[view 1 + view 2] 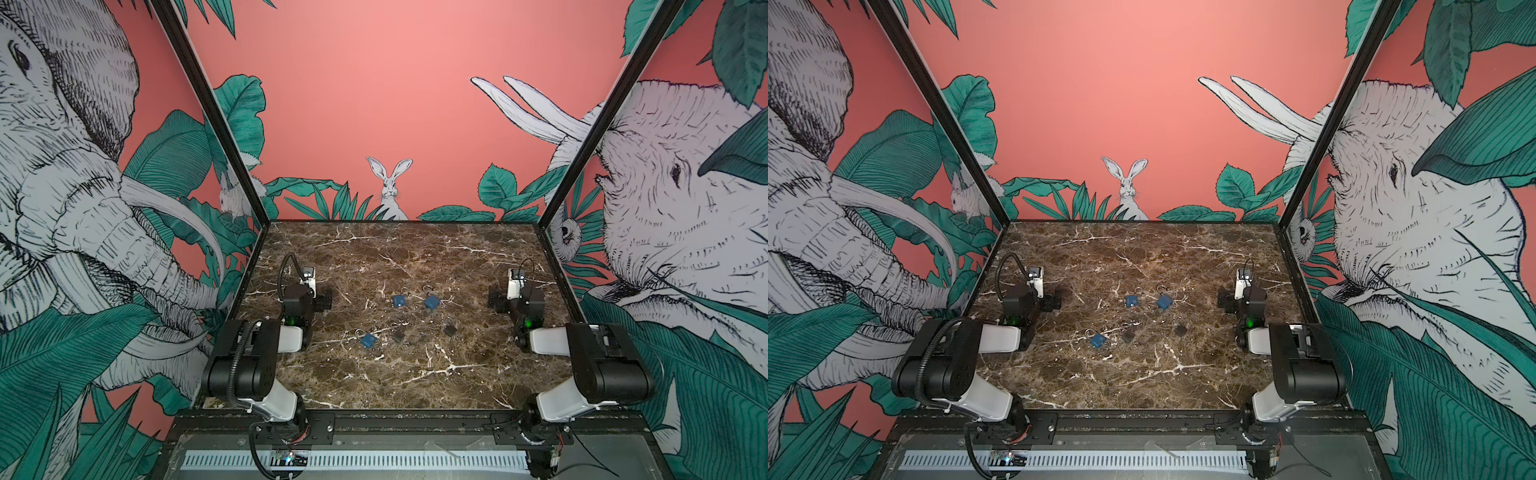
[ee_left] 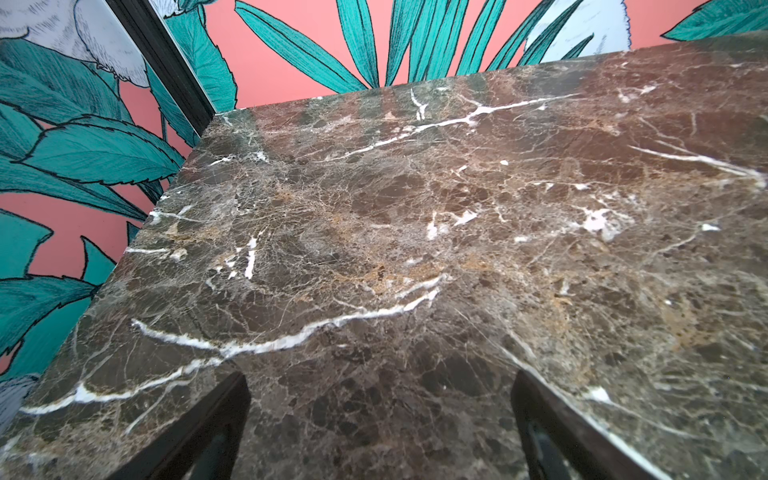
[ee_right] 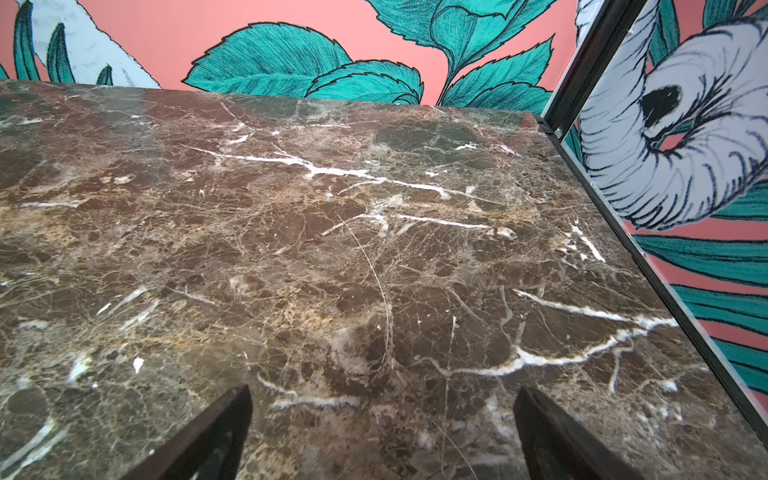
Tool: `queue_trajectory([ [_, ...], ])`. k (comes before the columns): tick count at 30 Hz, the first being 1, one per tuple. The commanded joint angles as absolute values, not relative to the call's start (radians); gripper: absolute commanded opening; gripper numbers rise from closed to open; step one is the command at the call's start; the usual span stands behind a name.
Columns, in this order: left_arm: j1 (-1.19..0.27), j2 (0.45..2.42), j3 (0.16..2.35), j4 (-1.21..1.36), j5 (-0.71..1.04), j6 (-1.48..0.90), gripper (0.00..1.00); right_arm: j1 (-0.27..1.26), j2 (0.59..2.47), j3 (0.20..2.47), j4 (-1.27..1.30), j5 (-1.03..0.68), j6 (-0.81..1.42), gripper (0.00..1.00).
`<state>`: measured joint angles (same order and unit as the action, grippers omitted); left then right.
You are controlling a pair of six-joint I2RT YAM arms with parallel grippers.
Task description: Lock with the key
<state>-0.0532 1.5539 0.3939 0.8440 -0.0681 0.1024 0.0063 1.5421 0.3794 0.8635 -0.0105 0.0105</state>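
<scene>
while three blue padlocks (image 1: 399, 301) lie on the table (image 1: 415, 257) | left gripper (image 2: 380, 376), 9 o'clock of them: jaws apart, empty | right gripper (image 3: 383, 390), 3 o'clock: jaws apart, empty

We see two matching arms. The left arm (image 1: 245, 365) and the right arm (image 1: 602, 365) are each built of bulky, rounded black joint housings joined by glossy white links. A ribbed black hose (image 1: 238, 361) runs along the left arm (the right one carries a thin black wire (image 1: 528, 260) at its wrist). We note a small green light (image 1: 292, 320) on each wrist block and a white camera mount (image 1: 308, 281) beyond it. The black base plates (image 1: 320, 424) show silver screws. In the wrist views we see dark, tapering fingers (image 2: 208, 432).
</scene>
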Motion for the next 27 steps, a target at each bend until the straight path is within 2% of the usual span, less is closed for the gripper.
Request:
queue_trajectory([
  [1, -0.048, 1.554, 0.415, 0.867, -0.071, 0.113, 0.99, 0.004, 1.552, 0.400, 0.897, 0.005, 0.004, 0.99],
  [4, -0.047, 1.550, 0.411, 0.870, -0.071, 0.112, 0.86, 0.004, 1.549, 0.397, 0.898, 0.000, 0.007, 0.97],
  [6, -0.048, 1.525, 0.421, 0.850, -0.111, 0.099, 0.71, 0.004, 1.503, 0.409, 0.847, 0.028, 0.014, 0.94],
  [11, -0.049, 1.308, 0.517, 0.511, -0.161, 0.041, 0.57, 0.042, 1.302, 0.537, 0.459, 0.109, 0.035, 0.84],
  [14, -0.059, 1.203, 0.552, 0.369, -0.129, -0.030, 0.54, 0.108, 1.222, 0.604, 0.288, 0.192, 0.099, 0.78],
  [18, -0.108, 1.086, 0.603, 0.179, -0.138, -0.146, 0.52, 0.236, 1.181, 0.685, 0.045, 0.210, 0.120, 0.74],
  [23, -0.218, 1.067, 0.702, -0.047, -0.165, -0.205, 0.51, 0.403, 1.142, 0.696, -0.167, 0.247, 0.153, 0.71],
  [27, -0.283, 1.090, 0.719, -0.111, -0.137, -0.244, 0.51, 0.477, 1.127, 0.659, -0.249, 0.222, 0.191, 0.71],
])
